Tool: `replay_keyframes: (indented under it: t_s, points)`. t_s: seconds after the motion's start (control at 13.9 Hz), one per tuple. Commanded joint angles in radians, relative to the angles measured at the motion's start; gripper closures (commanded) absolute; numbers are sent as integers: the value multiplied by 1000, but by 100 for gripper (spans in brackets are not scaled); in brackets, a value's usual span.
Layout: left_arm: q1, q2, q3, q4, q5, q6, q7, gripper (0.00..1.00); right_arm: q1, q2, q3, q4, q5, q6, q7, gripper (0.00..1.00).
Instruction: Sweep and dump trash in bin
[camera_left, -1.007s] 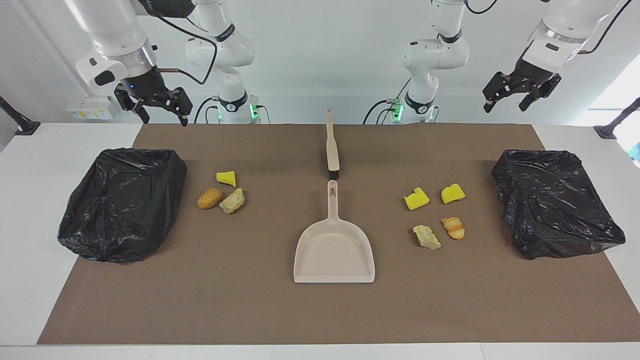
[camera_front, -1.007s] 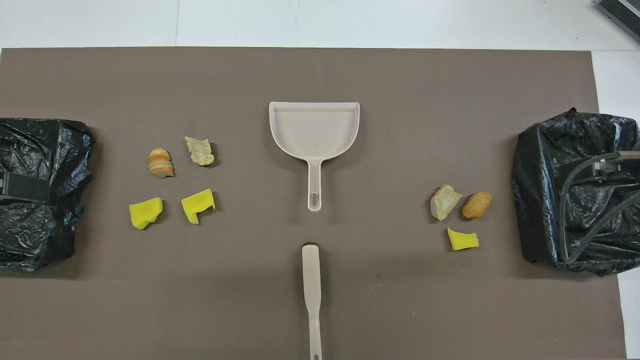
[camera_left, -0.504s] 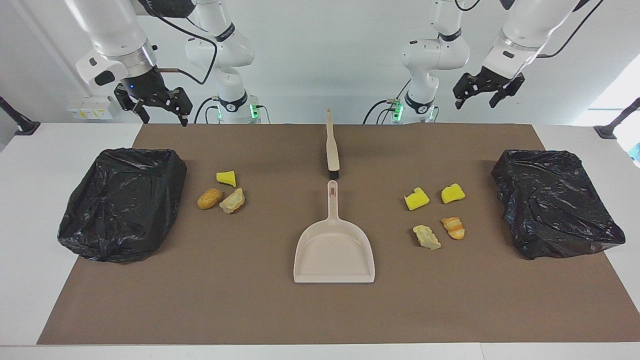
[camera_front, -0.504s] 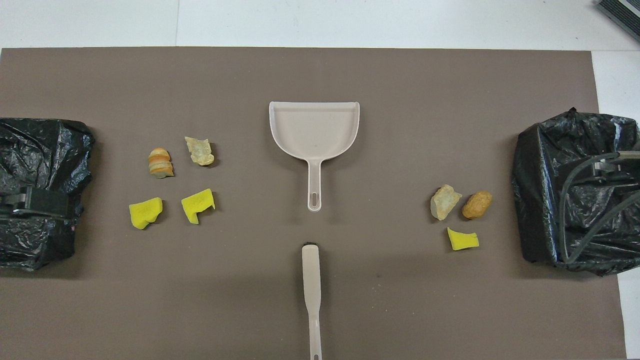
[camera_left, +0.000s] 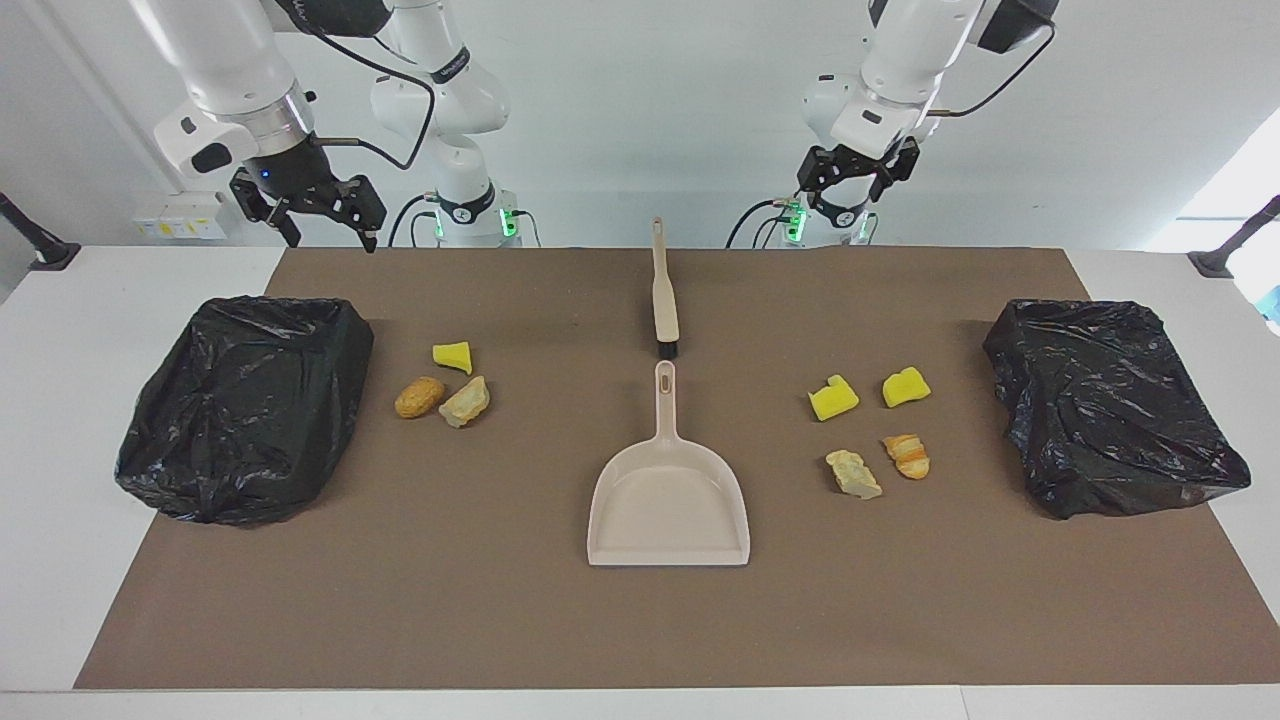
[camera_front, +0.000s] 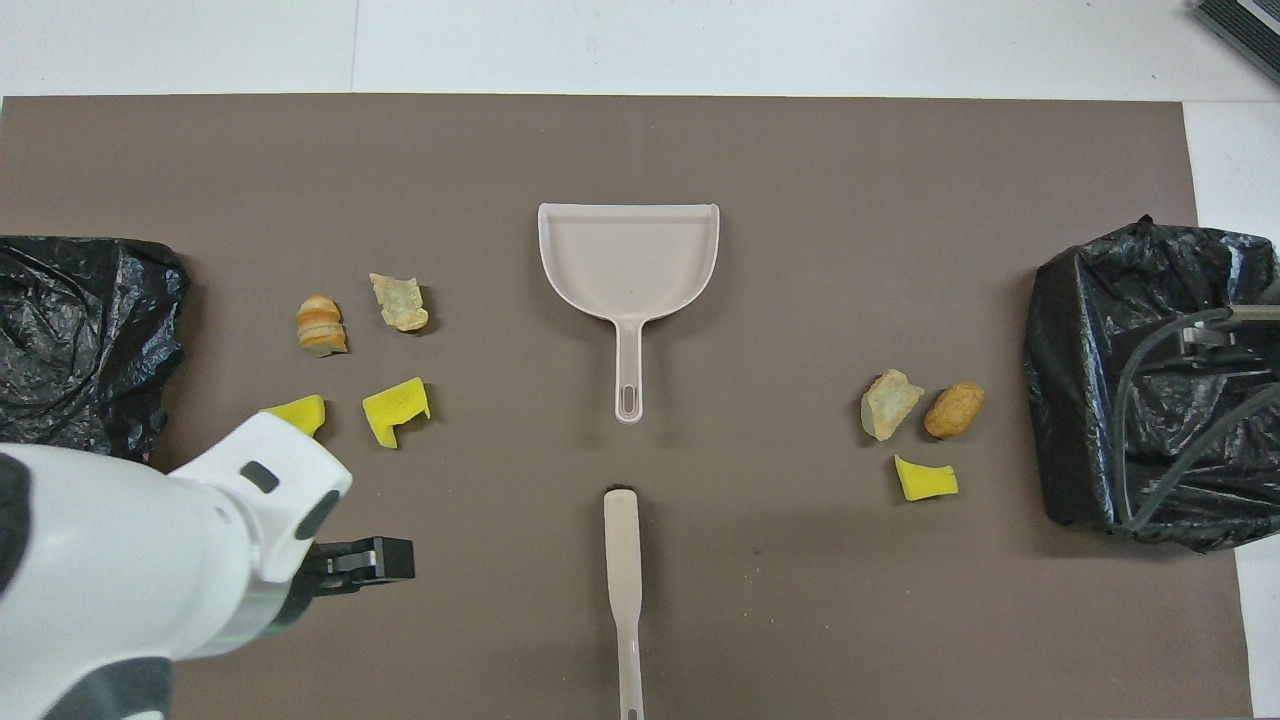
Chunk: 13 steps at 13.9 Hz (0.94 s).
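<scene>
The trash lies in two groups on the brown mat. Toward the right arm's end are a yellow chunk (camera_left: 452, 356), a tan lump (camera_left: 419, 396) and a pale chunk (camera_left: 465, 401). Toward the left arm's end are two yellow chunks (camera_left: 833, 398) (camera_left: 906, 387), a croissant bit (camera_left: 907, 455) and a pale chunk (camera_left: 853, 473). A black-bagged bin stands at each end (camera_left: 245, 410) (camera_left: 1110, 405). My left gripper (camera_left: 840, 186) hangs open and empty, high over the mat's edge by the robots. My right gripper (camera_left: 325, 236) waits open above its bin.
A beige dustpan (camera_left: 668, 500) lies mid-mat with its handle toward the robots. The beige brush (camera_left: 664, 295) lies in line with it, nearer to the robots, bristles by the pan's handle. In the overhead view the left arm (camera_front: 150, 560) covers part of one yellow chunk (camera_front: 297, 410).
The left arm has swung from above the bin at its end toward the table's middle, staying high and open. The right arm has barely moved. Nothing on the mat has shifted.
</scene>
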Motion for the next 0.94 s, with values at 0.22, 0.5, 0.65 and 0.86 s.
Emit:
replay_keyframes:
  t_s: [0.22, 0.5, 0.65, 0.86]
  points:
    - [-202, -25, 15, -167, -56, 217, -210, 0, 5, 100, 59, 24, 12, -1, 15, 0]
    - [-360, 14, 15, -259, -68, 406, -375, 0, 5, 171, 108, 22, 38, 115, 49, 0]
    - [-431, 69, 17, -300, -68, 498, -377, 0, 35, 212, 114, 22, 59, 161, 85, 0]
    - [-504, 203, 15, -300, -67, 617, -389, 0, 97, 258, 114, 16, 59, 270, 133, 0]
